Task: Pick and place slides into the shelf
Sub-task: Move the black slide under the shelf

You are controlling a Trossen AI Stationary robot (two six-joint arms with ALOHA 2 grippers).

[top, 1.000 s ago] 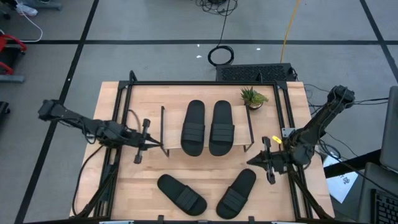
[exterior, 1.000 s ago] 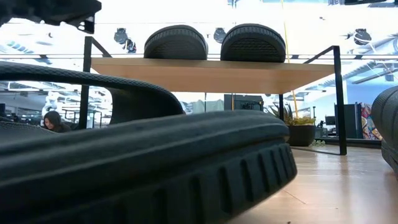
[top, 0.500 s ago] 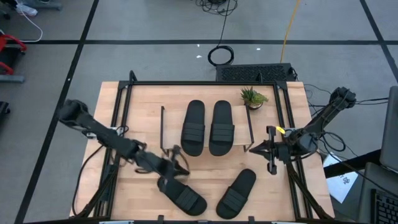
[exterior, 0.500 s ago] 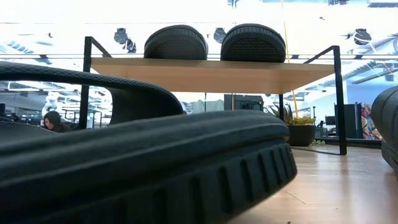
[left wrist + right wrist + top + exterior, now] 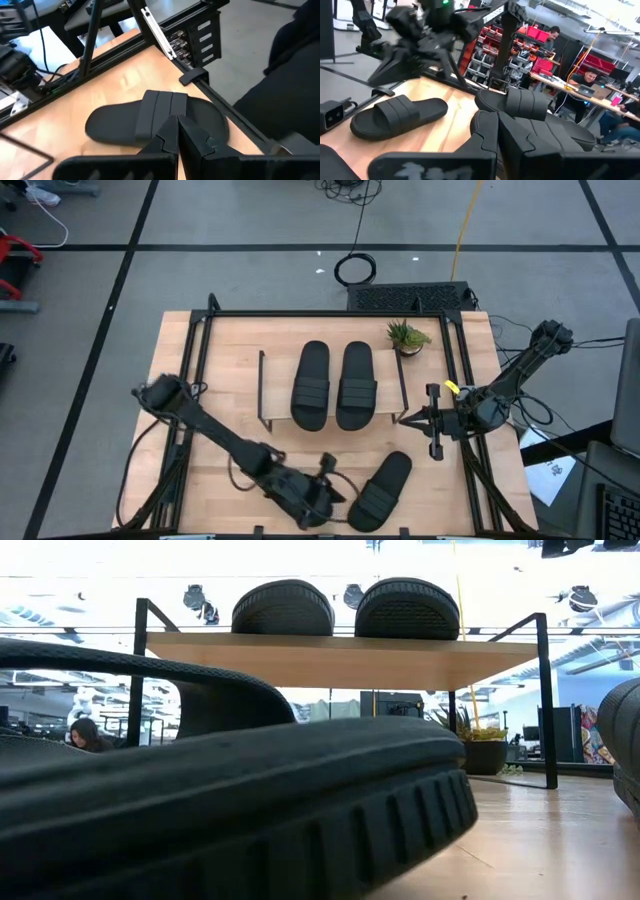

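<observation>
Two slides (image 5: 330, 384) already rest on the shelf (image 5: 270, 417) as the left gripper (image 5: 322, 492), fingers together, hovers over a third on the counter (image 5: 230, 340), beside the diagonal fourth (image 5: 381, 490).

Left arm stretched toward 5 o'clock, its left gripper (image 5: 328, 480) low at the near edge, fingers pressed together. Right gripper (image 5: 407, 420) at 3 o'clock, fingers likewise together.

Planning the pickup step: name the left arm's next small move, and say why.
Probably open the left pincer: its fingers are pressed together on nothing, and a loose slide lies flat just ahead of it. The right pincer waits beside the shelf.
</observation>
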